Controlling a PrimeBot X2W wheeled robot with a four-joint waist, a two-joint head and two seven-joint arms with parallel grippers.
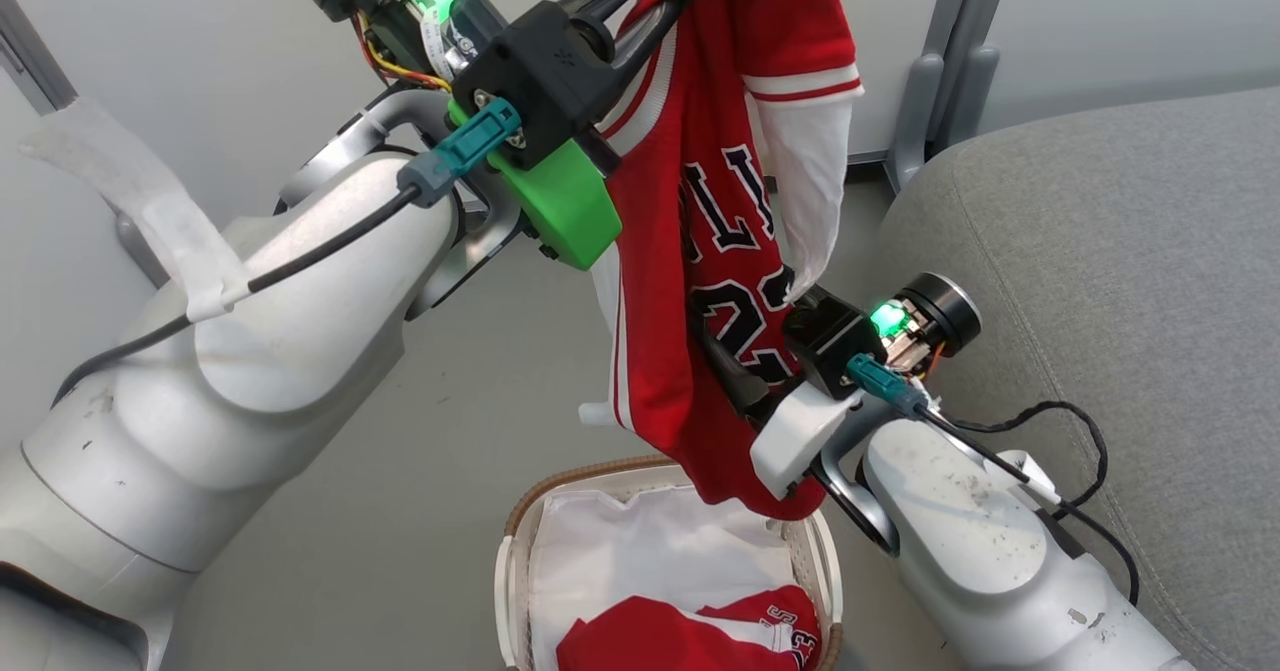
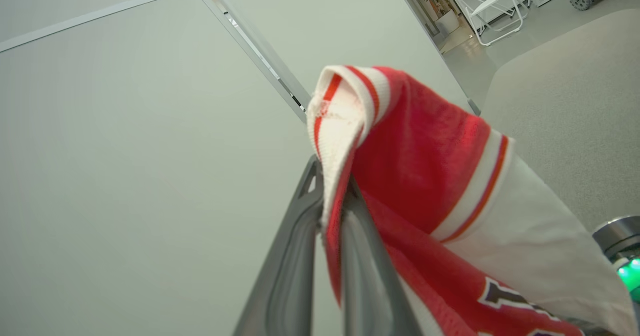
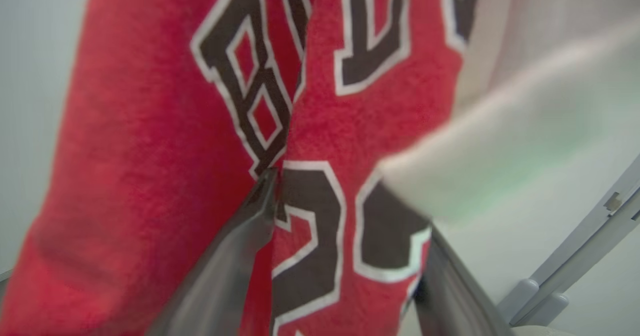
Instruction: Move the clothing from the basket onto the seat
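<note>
The left gripper (image 2: 332,191) is clenched on the striped trim of the red jersey (image 1: 690,251), which hangs above the basket (image 1: 520,521), where the red shorts (image 1: 680,641) lie on a white sheet (image 1: 650,541). The right gripper (image 3: 350,216), jaws spread wide and grasping nothing, sits close against the hanging cloth. The grey seat (image 1: 1100,251) lies to the right, beside a grey post (image 1: 950,71).

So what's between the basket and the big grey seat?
The robot's right arm, above grey floor, between basket and seat; the head view shows it.
</note>
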